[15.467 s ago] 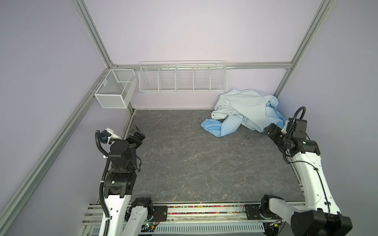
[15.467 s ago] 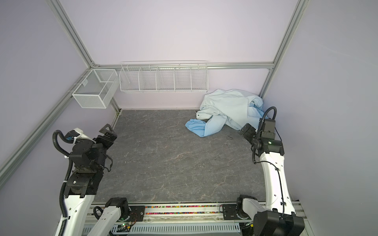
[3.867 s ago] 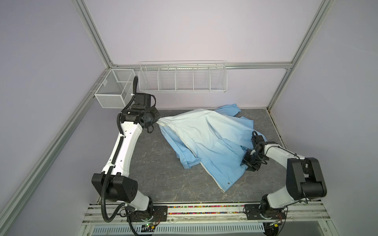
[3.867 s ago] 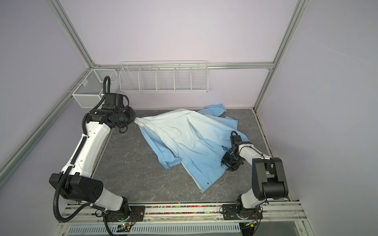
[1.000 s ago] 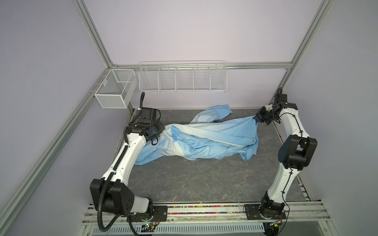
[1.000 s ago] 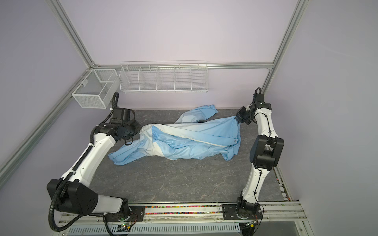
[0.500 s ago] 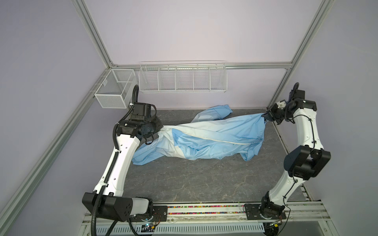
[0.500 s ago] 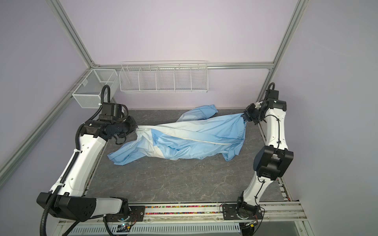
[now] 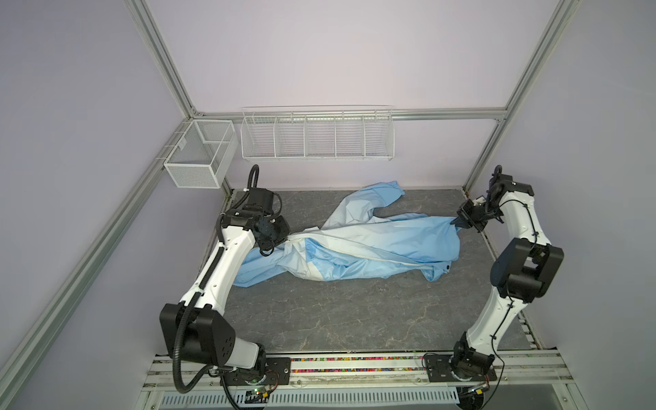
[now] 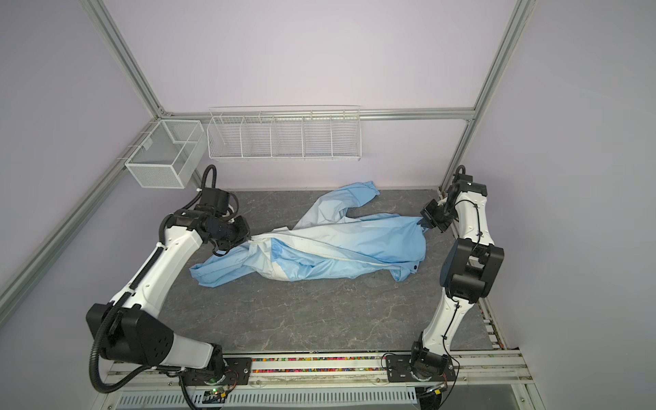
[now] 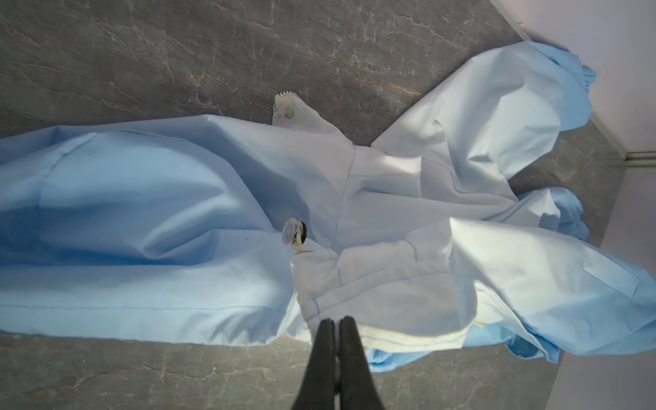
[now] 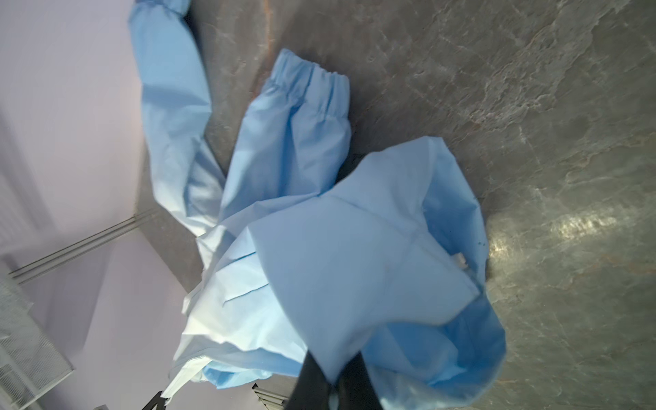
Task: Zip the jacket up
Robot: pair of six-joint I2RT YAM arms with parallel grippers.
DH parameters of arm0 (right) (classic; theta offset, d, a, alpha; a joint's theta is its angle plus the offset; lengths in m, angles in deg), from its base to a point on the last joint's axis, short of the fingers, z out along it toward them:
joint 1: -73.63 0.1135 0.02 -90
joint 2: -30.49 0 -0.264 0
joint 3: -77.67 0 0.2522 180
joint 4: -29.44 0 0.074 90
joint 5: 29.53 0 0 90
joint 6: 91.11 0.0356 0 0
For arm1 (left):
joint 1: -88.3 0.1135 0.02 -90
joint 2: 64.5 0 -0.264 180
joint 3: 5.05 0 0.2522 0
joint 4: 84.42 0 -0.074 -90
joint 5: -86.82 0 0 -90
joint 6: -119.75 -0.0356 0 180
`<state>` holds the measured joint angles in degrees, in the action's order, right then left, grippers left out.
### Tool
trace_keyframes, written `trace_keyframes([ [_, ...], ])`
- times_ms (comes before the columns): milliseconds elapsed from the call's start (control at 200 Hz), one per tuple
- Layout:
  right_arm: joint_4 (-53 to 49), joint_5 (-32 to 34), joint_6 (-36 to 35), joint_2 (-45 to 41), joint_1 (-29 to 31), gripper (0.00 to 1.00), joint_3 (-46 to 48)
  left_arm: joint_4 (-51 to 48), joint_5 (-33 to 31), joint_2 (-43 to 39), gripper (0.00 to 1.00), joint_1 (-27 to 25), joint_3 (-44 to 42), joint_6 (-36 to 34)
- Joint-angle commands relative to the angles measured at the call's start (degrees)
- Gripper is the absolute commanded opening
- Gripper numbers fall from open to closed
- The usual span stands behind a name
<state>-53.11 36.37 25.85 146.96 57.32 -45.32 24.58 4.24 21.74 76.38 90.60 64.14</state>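
Blue jacket (image 10: 355, 238), perhaps taut, on table (image 10: 319, 312)

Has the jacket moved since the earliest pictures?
Yes, leftward. Then bunched by the right end of the wire rack, the jacket now stretches across the table in front of the whole rack, ends pinched in the left hand and right hand.

We find the jacket (image 9: 372, 241) lying across the worktop's (image 9: 337, 319) far half — left end effector (image 9: 284, 240) at its left end, right end effector (image 9: 455, 222) at its right.
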Motion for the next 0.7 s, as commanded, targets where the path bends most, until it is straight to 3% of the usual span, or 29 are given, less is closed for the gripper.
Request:
trace_keyframes([
  [0,2.3,2.6,0.9,4.3,1.4,0.08,-5.3,2.8,-4.0,5.1,0.06,1.0,5.2,1.6],
  [55,2.6,1.9,1.3,6.9,2.0,0.12,-8.5,2.9,-3.4,8.7,0.21,2.0,8.5,2.7],
  [120,2.5,-0.1,2.0,9.7,2.6,0.24,-12.9,2.8,-3.0,12.2,0.39,2.3,12.7,3.1],
  [200,2.3,-1.4,2.5,11.5,3.0,0.48,-17.0,2.2,-2.9,14.7,0.54,2.3,16.6,3.0],
  [285,1.9,-1.4,2.2,10.8,2.9,0.64,-18.3,0.5,-2.9,15.0,0.59,2.3,18.2,2.6],
  [380,1.6,-0.5,1.3,7.8,2.6,0.74,-16.2,-0.7,-3.5,12.7,0.62,2.3,15.7,2.5],
  [695,2.6,6.4,-2.4,-8.0,0.6,0.85,2.6,-1.2,-4.7,-1.8,0.70,2.3,1.2,0.4],
])
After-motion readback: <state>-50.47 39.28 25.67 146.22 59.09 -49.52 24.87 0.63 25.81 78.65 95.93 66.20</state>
